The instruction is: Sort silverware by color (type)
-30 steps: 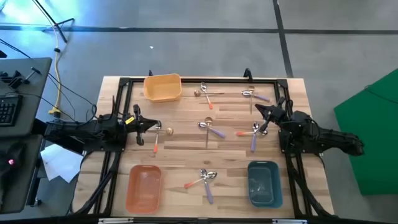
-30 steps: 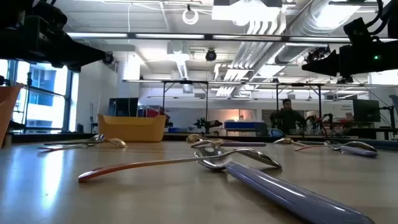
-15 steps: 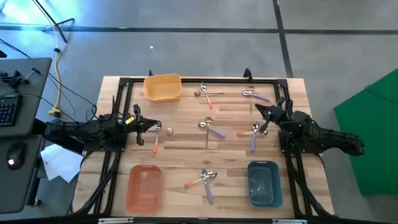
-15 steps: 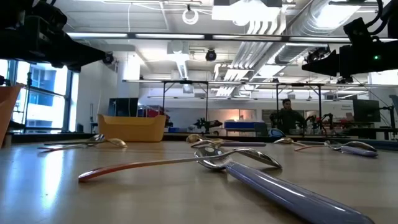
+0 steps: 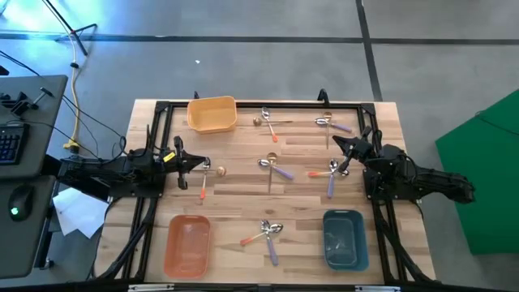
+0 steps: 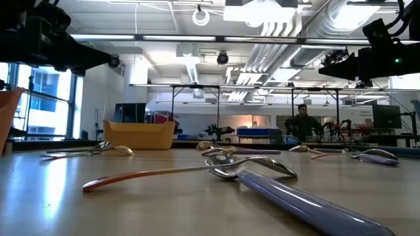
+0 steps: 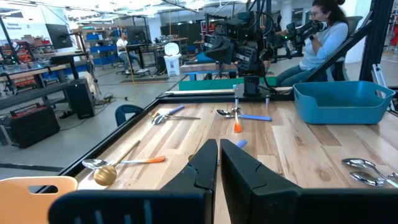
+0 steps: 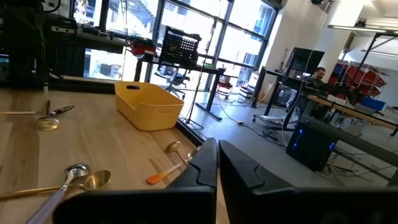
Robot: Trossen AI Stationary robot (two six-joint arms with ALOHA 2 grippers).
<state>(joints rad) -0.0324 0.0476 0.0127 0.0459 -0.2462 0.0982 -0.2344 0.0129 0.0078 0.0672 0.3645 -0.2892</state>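
Planks of pale, striped wood make up your table (image 5: 243, 186), ringed by a black metal frame, with grey concrete floor all around and a green panel off to one side. Across the tabletop in the low view you look into a bright workshop with ducts overhead, glass walls and desks; a person (image 6: 302, 123) stands far back, and another sits beyond the table in the left wrist view.

Your spoons (image 5: 270, 166) lie loose across the table: glossy silver bowls on slim orange or lavender handles, plus all-gold ones. Closest to the low camera, an orange-handled spoon (image 6: 157, 174) and a lavender-handled spoon (image 6: 289, 196) seem to cross at their bowls.

Three smooth plastic bins with rounded corners sit at the edges: a yellow bin (image 5: 212, 113) at the far side, an orange bin (image 5: 188, 245) and a blue bin (image 5: 343, 238) at the near side.

Your left gripper (image 5: 205, 163) hovers at the left edge, fingers pressed together on nothing. Your right gripper (image 5: 339, 144) sits at the right, likewise pinched together and holding nothing.
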